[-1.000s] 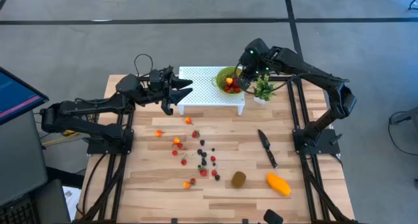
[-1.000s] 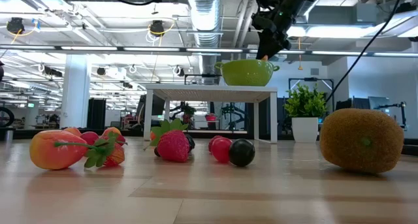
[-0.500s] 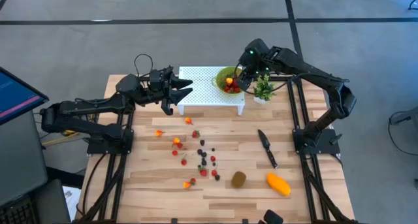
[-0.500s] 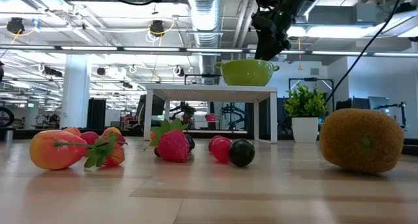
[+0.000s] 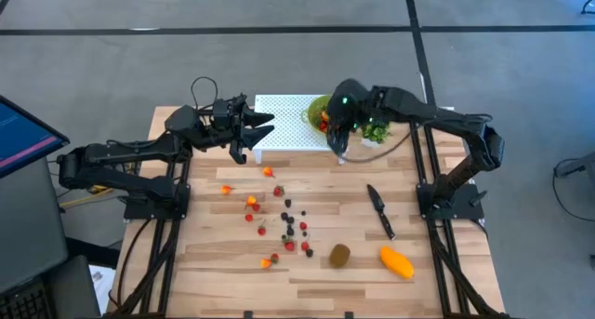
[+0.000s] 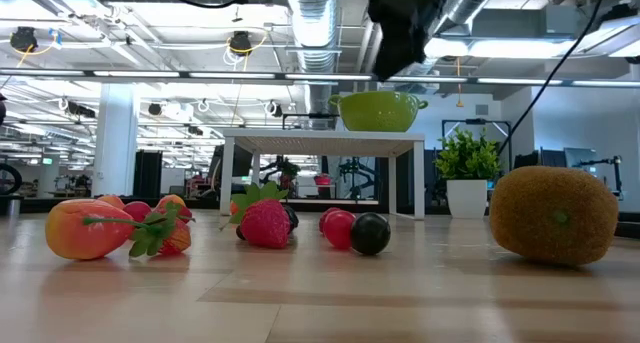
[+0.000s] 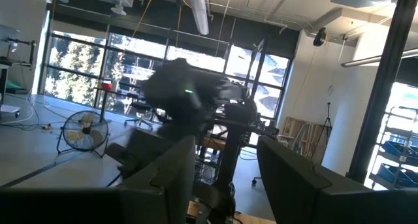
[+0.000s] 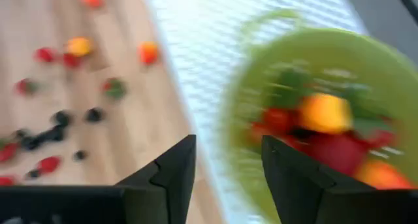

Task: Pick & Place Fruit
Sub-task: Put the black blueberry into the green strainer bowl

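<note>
Hovering: right end effector point(image 5: 340, 150) empty, fingers parted, beside green bowl point(image 5: 321, 108).

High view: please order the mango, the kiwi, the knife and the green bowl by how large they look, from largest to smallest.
1. green bowl, partly hidden by the right arm
2. knife, longest but slim
3. mango
4. kiwi

Grey floor point(image 5: 139, 59), tall windows point(image 7: 85, 61)
</note>
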Tool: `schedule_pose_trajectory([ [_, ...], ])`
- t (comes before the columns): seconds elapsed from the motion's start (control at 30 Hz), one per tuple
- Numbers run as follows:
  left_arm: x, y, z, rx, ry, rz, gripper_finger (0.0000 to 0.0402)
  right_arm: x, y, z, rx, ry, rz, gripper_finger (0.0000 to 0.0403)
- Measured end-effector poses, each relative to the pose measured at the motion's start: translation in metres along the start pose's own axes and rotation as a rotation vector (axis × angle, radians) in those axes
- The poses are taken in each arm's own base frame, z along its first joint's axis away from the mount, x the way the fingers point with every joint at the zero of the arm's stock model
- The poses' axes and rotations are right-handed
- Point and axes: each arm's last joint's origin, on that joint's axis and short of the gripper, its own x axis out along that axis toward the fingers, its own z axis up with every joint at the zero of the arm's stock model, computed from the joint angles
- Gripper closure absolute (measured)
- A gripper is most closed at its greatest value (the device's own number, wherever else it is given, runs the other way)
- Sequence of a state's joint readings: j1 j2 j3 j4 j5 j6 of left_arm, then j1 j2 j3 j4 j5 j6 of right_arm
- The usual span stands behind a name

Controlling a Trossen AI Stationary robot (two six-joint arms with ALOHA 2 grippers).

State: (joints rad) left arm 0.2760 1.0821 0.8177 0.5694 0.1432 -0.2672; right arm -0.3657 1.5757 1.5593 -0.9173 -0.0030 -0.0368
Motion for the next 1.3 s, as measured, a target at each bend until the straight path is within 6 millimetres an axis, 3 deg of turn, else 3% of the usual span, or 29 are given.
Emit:
schedule_pose_trajectory([
  [0.37, 0.000, 0.000, 0.000, 0.000, 0.000, 0.000, 0.0243, -0.009, 0.102, -0.009, -0.230, -0.007, 0.190, 0.0266],
  [0.63, 0.000, 0.000, 0.000, 0.000, 0.000, 0.000, 0.0243, 0.004, 0.160, -0.016, -0.285, -0.100, 0.302, 0.0268],
  [0.8, 0.000, 0.000, 0.000, 0.000, 0.000, 0.000, 0.0243, 0.033, 0.182, -0.024, -0.295, -0.019, 0.311, 0.0266],
  [0.9, 0.000, 0.000, 0.000, 0.000, 0.000, 0.000, 0.0243, 0.061, 0.191, -0.033, -0.315, 0.068, 0.295, 0.0268],
  [1.13, 0.000, 0.000, 0.000, 0.000, 0.000, 0.000, 0.0243, 0.115, 0.201, -0.051, -0.337, 0.224, 0.254, 0.0268],
  [1.3, 0.000, 0.000, 0.000, 0.000, 0.000, 0.000, 0.0243, 0.142, 0.204, -0.063, -0.352, 0.301, 0.234, 0.0263],
])
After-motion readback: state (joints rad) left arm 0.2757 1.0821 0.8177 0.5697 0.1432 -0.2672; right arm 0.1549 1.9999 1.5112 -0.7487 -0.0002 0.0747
